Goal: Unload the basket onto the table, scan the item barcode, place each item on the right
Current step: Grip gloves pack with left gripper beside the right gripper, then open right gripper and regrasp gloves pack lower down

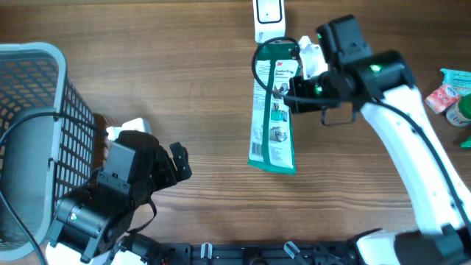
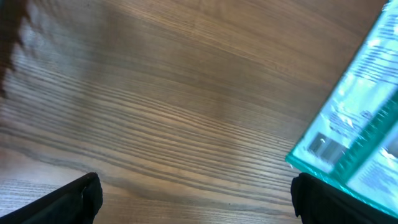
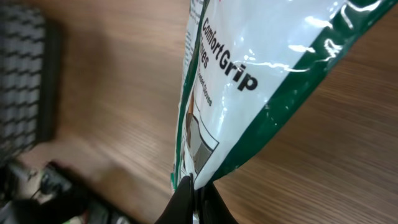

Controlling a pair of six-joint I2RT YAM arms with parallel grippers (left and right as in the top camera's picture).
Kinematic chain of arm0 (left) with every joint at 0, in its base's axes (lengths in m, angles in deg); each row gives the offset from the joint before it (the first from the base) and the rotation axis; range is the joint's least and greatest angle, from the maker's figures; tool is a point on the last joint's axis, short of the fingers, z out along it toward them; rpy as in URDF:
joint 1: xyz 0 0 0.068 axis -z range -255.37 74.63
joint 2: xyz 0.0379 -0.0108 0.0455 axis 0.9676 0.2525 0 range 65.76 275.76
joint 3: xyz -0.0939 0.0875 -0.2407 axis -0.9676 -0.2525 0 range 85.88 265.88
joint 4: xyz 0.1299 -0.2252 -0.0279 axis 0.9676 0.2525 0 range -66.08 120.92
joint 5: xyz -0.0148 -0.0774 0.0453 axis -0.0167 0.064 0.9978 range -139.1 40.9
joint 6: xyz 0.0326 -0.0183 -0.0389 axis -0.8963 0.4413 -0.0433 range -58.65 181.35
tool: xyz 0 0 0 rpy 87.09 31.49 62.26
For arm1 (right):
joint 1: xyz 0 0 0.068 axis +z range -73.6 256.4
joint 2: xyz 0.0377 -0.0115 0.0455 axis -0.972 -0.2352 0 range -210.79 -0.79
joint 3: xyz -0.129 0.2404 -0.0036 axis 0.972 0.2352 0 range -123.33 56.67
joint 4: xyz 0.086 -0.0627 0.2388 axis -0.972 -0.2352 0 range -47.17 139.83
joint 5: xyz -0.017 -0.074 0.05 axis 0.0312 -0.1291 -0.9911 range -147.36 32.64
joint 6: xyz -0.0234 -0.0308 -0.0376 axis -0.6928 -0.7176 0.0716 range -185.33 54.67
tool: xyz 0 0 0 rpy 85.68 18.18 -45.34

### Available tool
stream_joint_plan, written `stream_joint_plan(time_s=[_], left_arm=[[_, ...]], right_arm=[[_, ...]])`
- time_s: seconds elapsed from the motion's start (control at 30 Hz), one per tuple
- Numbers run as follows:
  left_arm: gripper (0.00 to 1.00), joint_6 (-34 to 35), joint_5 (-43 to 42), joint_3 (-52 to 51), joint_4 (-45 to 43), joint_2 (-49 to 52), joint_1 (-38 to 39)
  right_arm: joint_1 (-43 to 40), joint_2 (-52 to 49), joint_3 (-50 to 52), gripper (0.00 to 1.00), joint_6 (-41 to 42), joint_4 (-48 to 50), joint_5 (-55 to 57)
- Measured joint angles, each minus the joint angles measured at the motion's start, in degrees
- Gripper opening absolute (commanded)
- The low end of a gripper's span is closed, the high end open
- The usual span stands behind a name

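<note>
The right gripper [image 3: 194, 198] is clenched on an edge of the green-and-white package [image 1: 272, 110] right of centre, while the left gripper [image 1: 179, 163], fingers spread wide, sits near the basket [image 1: 73, 125] at left.

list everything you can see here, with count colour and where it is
packet: 1, green and white, mid-table, right edge gripped
basket: 1, grey mesh, left edge of the table
white device: 1, white, top edge, just above the packet
small packs: about 3, teal, pink and green, right edge, partly cut off
white object: 1, white, beside the basket, partly hidden by the left arm; cannot tell what it is
table: 1, brown wood, under everything
left claw: 1, black, lower left, open, holding nothing
right claw: 1, black, upper right of centre, shut on the packet
</note>
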Motion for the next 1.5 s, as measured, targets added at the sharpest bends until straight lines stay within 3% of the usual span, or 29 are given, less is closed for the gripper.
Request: stream_joint_plan(time_s=[0.13, 0.27, 0.47, 0.6, 0.67, 0.7, 0.9, 0.93, 0.97, 1.03, 1.07, 1.1, 1.2, 1.3, 1.5], left_arm=[[1.00, 0.3, 0.0, 0.0, -6.3, 0.3, 0.0], [1.00, 5.1, 0.0, 0.0, -12.5, 3.4, 0.0], [1.00, 8.1, -6.9, -0.4, -33.6, 8.2, 0.0], [0.97, 8.4, -12.6, -0.4, -35.5, 8.3, 0.0], [0.86, 8.5, -15.0, -0.4, -36.0, 8.3, 0.0], [0.86, 8.6, -16.1, -0.4, -36.4, 8.3, 0.0], [1.00, 8.8, -24.1, -0.4, -41.9, 8.3, 0.0], [1.00, 8.3, -24.4, -0.4, -41.9, 8.3, 0.0], [1.00, 6.7, -24.5, -0.4, -41.6, 8.3, 0.0], [1.00, 2.8, -22.8, -0.4, -38.4, 7.9, 0.0], [1.00, 2.1, -21.2, -0.4, -37.3, 7.6, 0.0], [1.00, 1.6, -18.8, -0.4, -35.1, 7.0, 0.0], [1.00, 0.8, -9.4, -0.4, -28.9, 3.5, 0.0], [1.00, 1.7, 3.8, -0.3, -16.1, -3.8, 0.0], [1.00, 20.4, 22.0, -0.2, 5.9, -8.0, 0.0]], right_arm=[[0.0, 6.1, 0.0, 0.04, -6.1, -4.2, -7.8], [0.0, 10.3, 0.0, 0.04, -12.4, -7.1, -15.5], [0.0, 11.6, 0.0, 0.04, -19.1, -8.8, -28.0], [0.0, 11.6, 0.0, 0.04, -19.6, -7.5, -31.6], [0.0, 11.6, 0.0, 0.04, -19.6, -6.7, -34.4], [0.0, 11.6, 0.0, 0.04, -19.6, -5.9, -35.6], [-0.3, 11.6, 0.0, 0.04, -19.3, -3.5, -39.0], [-0.8, 11.6, 0.0, 0.10, -18.4, -3.5, -38.3], [-1.4, 11.6, 0.0, 0.42, -16.9, -3.5, -35.0], [-1.9, 11.6, 0.0, 0.78, -13.4, -3.7, -21.5], [-1.9, 11.5, 0.1, 0.94, -11.8, -3.5, -17.5], [-1.9, 11.4, 1.1, 0.99, -10.8, -2.1, -14.1], [-1.9, 9.4, 8.5, 1.00, -8.0, 4.5, -9.5], [-0.1, 5.7, 16.5, 1.00, -6.4, 9.6, -7.1], [21.8, -3.3, 18.4, 1.00, 5.5, 19.4, 13.7]])
